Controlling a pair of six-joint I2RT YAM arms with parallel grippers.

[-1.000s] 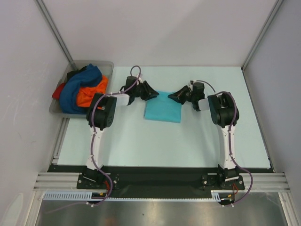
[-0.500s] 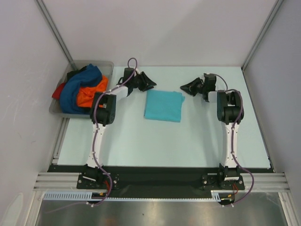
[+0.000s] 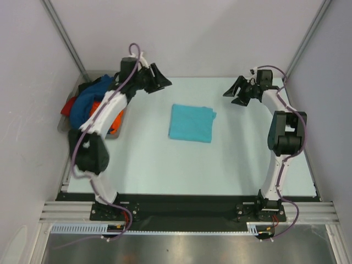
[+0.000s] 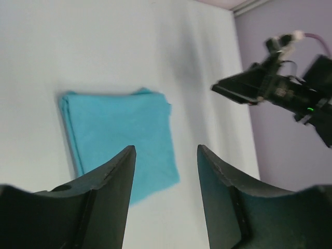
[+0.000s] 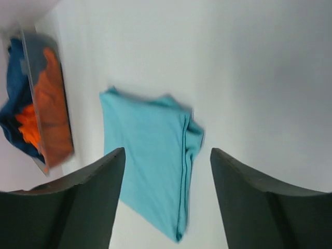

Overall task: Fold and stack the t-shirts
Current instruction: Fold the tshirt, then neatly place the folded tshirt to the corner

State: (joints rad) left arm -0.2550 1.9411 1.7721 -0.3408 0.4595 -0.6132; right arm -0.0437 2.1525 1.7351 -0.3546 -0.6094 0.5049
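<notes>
- Top view: turquoise t-shirt (image 3: pixel 191 122) folded into a flat rectangle, mid-table (image 3: pixel 165 162), touching neither arm.
- Far-left edge: grey tray (image 3: pixel 64 126) holding at least 4 loose shirts in 1 heap. Dark blue t-shirt (image 3: pixel 88 100) on top, orange t-shirt (image 3: pixel 114 118) beside it, red t-shirt (image 3: pixel 67 107) at the left rim. Partly hidden behind left arm (image 3: pixel 104 111).
- Up off the table: left gripper (image 3: pixel 159 81) past the tray's far-right corner, right gripper (image 3: pixel 235 92) at far right. Both well apart from the turquoise t-shirt.
- Left wrist view: jaws parted wide, nothing between them. Turquoise t-shirt (image 4: pixel 119 129) flat on the table below.
- Right wrist view: jaws parted wide, empty. Turquoise t-shirt (image 5: pixel 148 161) below, layered edges on its right side. Tray at left, blurred, with orange and dark blue cloth inside.
</notes>
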